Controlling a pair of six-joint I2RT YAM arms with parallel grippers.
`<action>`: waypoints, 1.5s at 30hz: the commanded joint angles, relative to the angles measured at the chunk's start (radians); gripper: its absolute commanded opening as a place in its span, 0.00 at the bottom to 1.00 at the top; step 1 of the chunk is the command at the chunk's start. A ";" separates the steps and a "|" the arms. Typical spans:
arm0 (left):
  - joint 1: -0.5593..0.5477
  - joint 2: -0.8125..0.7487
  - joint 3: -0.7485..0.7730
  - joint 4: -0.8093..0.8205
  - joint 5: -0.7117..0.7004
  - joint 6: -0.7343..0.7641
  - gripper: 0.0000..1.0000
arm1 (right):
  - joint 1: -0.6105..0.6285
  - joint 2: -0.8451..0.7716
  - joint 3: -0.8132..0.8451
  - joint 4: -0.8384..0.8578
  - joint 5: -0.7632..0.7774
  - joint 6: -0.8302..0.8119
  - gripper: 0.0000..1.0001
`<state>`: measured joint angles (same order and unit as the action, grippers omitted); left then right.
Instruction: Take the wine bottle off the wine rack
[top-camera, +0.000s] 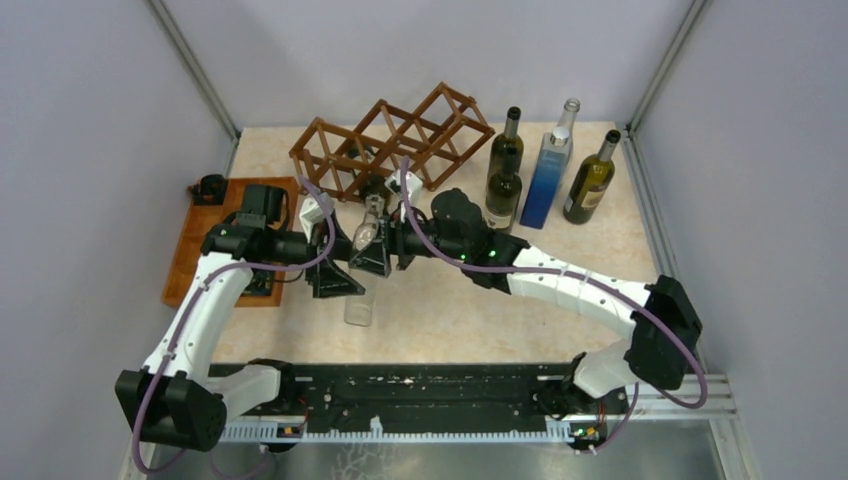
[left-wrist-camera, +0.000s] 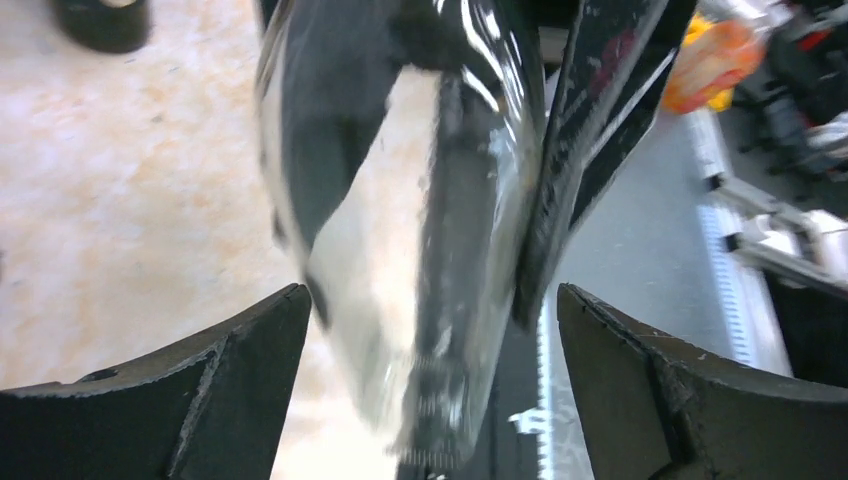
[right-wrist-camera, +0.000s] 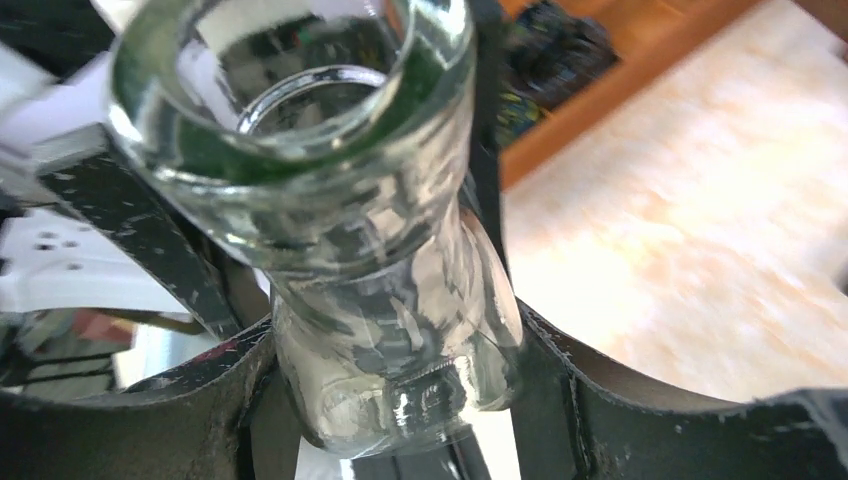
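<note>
wine bottle (top-camera: 360, 300): clear glass, out of the rack cells, at centre frame in the top view. Neck points to the top of the frame, base to the bottom.
wine rack (top-camera: 392, 145): upper centre of the table (top-camera: 480, 320), just above the bottle's neck end. A dark bottle lies in the cells.
right claw (top-camera: 383, 248): clamped on the bottle's neck. In its wrist view both fingers (right-wrist-camera: 590, 400) press the glass just under the lip, with the mouth facing the camera.
left claw (top-camera: 335, 275): jaws spread apart, around the bottle's body. In its wrist view the body (left-wrist-camera: 420, 250) sits between the fingers (left-wrist-camera: 230, 380) with a gap on each side, no contact.
bottle base vs table: cannot tell if it touches.
standing bottles (top-camera: 548, 170): five upright, upper right, beside the rack.
tray (top-camera: 195, 240): orange-brown, at the left edge of the table, well apart from the bottle.
</note>
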<state>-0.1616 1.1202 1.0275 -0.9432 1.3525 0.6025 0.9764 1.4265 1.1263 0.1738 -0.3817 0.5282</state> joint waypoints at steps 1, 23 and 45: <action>-0.003 -0.015 0.023 0.106 -0.276 -0.021 0.99 | -0.061 -0.157 -0.001 -0.195 0.194 -0.104 0.00; -0.003 0.002 0.075 0.172 -0.608 0.006 0.99 | -0.471 -0.364 -0.262 -0.382 1.011 -0.122 0.00; -0.003 -0.028 0.057 0.219 -0.686 -0.006 0.99 | -0.517 -0.177 -0.349 -0.130 1.087 -0.107 0.00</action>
<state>-0.1616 1.1118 1.0695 -0.7593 0.6880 0.6022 0.4683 1.2678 0.7803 -0.0540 0.6678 0.3965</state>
